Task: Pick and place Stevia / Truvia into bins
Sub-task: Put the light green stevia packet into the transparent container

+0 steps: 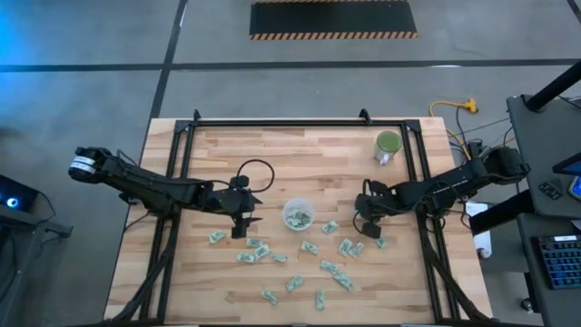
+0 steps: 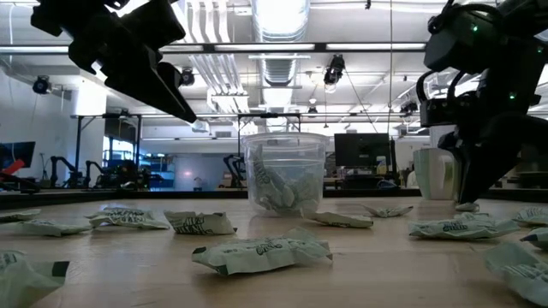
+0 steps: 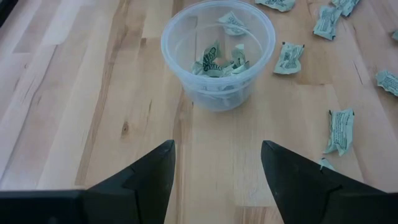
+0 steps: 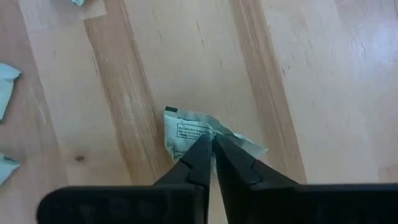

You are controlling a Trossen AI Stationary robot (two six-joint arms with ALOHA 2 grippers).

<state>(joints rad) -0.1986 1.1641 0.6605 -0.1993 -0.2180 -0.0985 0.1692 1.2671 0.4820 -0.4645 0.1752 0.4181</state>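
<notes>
The clear round bin (image 1: 298,215) stands at mid-table with several Stevia packets inside (image 3: 217,59). Many more pale green packets (image 1: 331,268) lie scattered on the wood nearer the front edge. My right gripper (image 4: 211,142) is down at the table, to the right of the bin, shut on one crumpled packet (image 4: 186,130). My left gripper (image 3: 217,155) hovers open above bare wood, to the left of the bin (image 3: 217,50), holding nothing. My right gripper pinches the crumpled packet between its two fingertips (image 4: 200,149), at the packet's bunched middle (image 4: 211,127). The fingers come steeply from above. The packet still lies on the table, its printed corner (image 4: 173,115) spread flat on the wood.
A white mug (image 1: 388,145) with a handle stands at the far right of the table. A black cable loop (image 1: 254,173) lies behind the left gripper. Black frame rails (image 1: 300,123) run along the table's far and side edges.
</notes>
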